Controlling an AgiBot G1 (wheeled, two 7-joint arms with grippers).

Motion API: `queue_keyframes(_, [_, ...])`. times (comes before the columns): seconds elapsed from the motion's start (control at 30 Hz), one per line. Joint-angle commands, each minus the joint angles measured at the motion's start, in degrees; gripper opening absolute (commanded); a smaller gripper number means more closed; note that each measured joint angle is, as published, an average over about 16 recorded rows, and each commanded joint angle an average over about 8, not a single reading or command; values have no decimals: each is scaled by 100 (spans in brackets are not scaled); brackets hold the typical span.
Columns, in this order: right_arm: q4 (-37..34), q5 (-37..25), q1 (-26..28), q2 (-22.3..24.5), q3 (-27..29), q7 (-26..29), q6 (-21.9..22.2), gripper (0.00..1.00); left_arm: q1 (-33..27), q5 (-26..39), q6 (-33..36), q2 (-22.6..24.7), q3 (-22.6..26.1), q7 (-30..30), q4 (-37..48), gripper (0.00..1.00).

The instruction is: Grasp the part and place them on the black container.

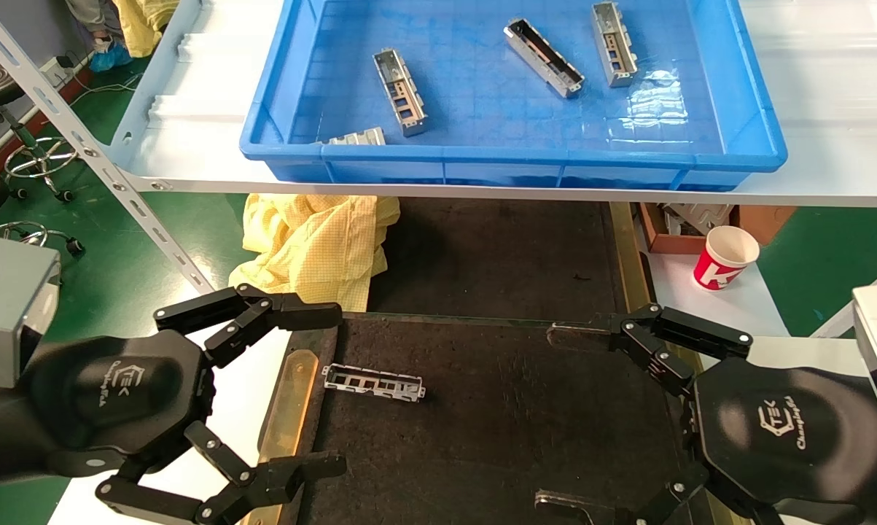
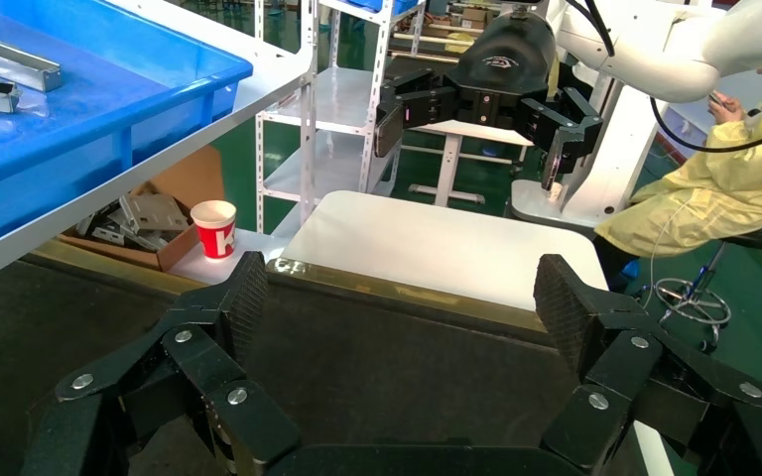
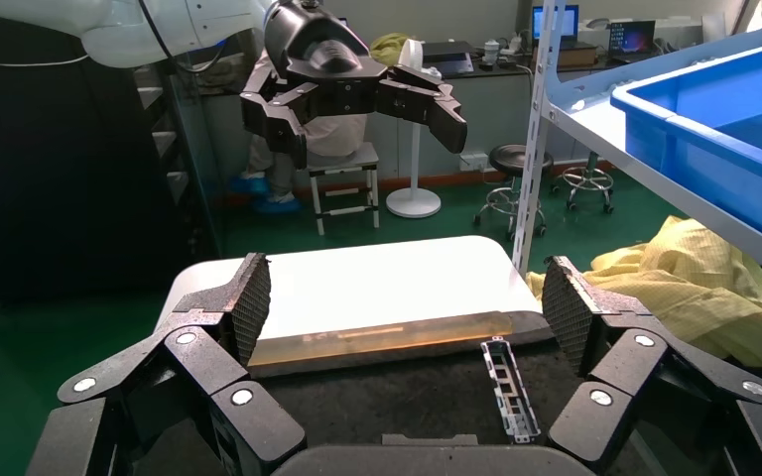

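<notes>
One silver part (image 1: 374, 382) lies flat on the black container (image 1: 496, 430) near its left brass strip; it also shows in the right wrist view (image 3: 509, 388). Several more parts lie in the blue bin (image 1: 511, 157) on the shelf above: one at the left (image 1: 399, 91), one in the middle (image 1: 543, 57), one at the right (image 1: 614, 44), one at the front wall (image 1: 356, 136). My left gripper (image 1: 321, 386) is open and empty over the container's left edge, beside the placed part. My right gripper (image 1: 566, 419) is open and empty over the container's right side.
A white metal shelf (image 1: 190, 146) carries the blue bin above the far end of the container. A yellow cloth (image 1: 314, 244) lies behind the container at the left. A red and white paper cup (image 1: 725, 257) and a cardboard box (image 1: 671, 226) stand at the right.
</notes>
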Motion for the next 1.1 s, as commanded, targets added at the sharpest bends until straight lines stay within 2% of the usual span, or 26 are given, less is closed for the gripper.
queue_keyframes(0.03, [-8,0,4,-6,-7,-3,2,100,0,0,0,0,0,0,0,100])
queue_keyframes(1.1, [-44,10,22,-26,-37,-16,11,100,0,0,0,0,0,0,0,100])
